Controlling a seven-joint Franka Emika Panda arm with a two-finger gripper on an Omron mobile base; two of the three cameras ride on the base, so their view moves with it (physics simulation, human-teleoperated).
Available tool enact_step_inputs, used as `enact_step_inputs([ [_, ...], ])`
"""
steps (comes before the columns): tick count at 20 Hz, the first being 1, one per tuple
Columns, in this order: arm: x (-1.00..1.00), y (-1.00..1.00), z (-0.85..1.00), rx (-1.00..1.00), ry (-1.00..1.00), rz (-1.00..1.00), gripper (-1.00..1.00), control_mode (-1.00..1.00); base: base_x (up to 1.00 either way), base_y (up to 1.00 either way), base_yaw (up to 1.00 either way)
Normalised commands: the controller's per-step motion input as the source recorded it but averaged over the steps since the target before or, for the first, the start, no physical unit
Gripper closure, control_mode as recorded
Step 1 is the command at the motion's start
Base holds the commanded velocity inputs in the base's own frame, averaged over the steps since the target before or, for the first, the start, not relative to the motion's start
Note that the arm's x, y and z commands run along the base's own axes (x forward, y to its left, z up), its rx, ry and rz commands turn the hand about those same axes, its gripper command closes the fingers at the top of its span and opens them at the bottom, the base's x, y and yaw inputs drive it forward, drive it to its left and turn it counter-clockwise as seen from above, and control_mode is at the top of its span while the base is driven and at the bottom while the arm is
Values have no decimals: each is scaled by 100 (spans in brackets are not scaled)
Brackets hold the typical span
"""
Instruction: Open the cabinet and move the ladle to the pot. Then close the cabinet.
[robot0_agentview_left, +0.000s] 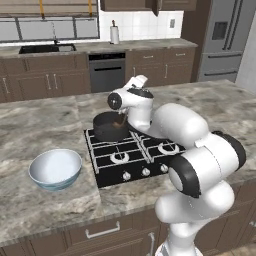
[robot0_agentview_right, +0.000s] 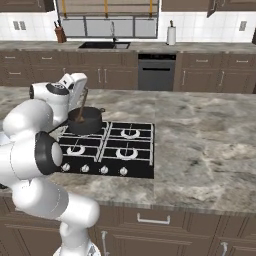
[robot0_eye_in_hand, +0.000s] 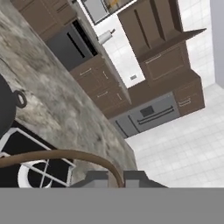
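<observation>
Claw (robot0_eye_in_hand: 115, 180) clenched on the ladle (robot0_eye_in_hand: 65, 155), handle arcing across the lower hand view. In the right base view the ladle (robot0_agentview_right: 82, 105) stands tilted in the pot (robot0_agentview_right: 86, 121), left of centre on the stove (robot0_agentview_right: 107, 150). Cabinet (robot0_eye_in_hand: 157, 43) door ajar, upper right.

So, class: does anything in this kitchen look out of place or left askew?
Yes. A wall cabinet door hangs open by the fridge, and the ladle leans tilted in the pot, its handle between the gripper fingers.
</observation>
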Motion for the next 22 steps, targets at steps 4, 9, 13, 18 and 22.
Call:
enact_step_inputs([
  [4,0,12,0,0,-6,0,100,-100,0,0,0],
  [9,0,5,0,0,-8,0,100,-100,0,0,0],
  [13,0,0,-11,-2,0,0,100,-100,0,0,0],
  [18,1,0,-24,0,0,0,100,-100,0,0,0],
  [22,5,0,-30,0,0,0,100,-100,0,0,0],
])
